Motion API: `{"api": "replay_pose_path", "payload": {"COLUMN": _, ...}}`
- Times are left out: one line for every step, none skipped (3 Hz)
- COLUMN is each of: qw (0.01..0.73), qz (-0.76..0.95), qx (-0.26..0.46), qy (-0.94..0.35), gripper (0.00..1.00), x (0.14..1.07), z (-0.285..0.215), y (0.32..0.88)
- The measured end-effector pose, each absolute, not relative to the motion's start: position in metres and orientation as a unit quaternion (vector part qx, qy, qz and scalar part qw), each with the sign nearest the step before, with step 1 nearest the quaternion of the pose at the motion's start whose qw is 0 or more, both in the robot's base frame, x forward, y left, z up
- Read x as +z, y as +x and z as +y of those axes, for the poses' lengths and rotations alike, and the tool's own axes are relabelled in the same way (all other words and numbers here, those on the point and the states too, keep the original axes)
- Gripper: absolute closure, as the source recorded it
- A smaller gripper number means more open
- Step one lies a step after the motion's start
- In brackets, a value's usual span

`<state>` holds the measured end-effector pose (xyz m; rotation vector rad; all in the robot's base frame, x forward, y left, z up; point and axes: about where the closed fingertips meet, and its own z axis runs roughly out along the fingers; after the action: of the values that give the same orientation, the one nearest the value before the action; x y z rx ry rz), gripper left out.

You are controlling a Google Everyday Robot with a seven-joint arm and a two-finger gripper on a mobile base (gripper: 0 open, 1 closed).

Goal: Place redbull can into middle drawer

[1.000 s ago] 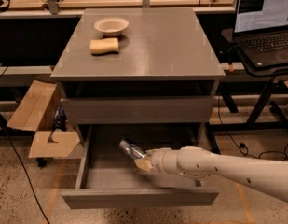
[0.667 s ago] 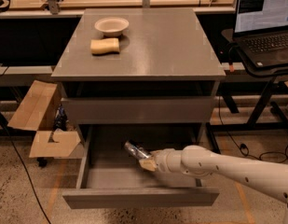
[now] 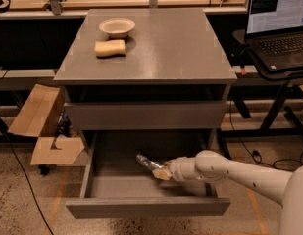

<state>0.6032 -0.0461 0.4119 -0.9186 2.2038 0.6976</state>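
Observation:
The middle drawer (image 3: pixel 141 207) is pulled open at the bottom of the grey cabinet, below a shut drawer front. My white arm reaches in from the right, and my gripper (image 3: pixel 160 172) sits inside the drawer, right of its middle. It is shut on the redbull can (image 3: pixel 145 161), a slim silver can that lies tilted, pointing up and to the left, just above or on the drawer floor.
On the cabinet top (image 3: pixel 180 48) stand a beige bowl (image 3: pixel 117 27) and a tan sponge (image 3: pixel 110 48) at the back left. An open cardboard box (image 3: pixel 43 131) lies on the floor at the left. A laptop (image 3: pixel 278 23) sits on a stand at the right.
My gripper has moved a little to the right and lower in the drawer, with the can still in it.

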Motion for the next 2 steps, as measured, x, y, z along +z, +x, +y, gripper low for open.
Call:
{"api": "replay_pose_path", "payload": {"qw": 0.29, "qz": 0.844, "qx": 0.259, "qy": -0.369, "gripper": 0.75, "x": 0.38, "z": -0.052, "y": 0.597}}
{"api": "replay_pose_path", "payload": {"qw": 0.272, "qz": 0.846, "qx": 0.26, "qy": -0.378, "gripper": 0.53, "x": 0.367, "z": -0.054, "y": 0.588}}
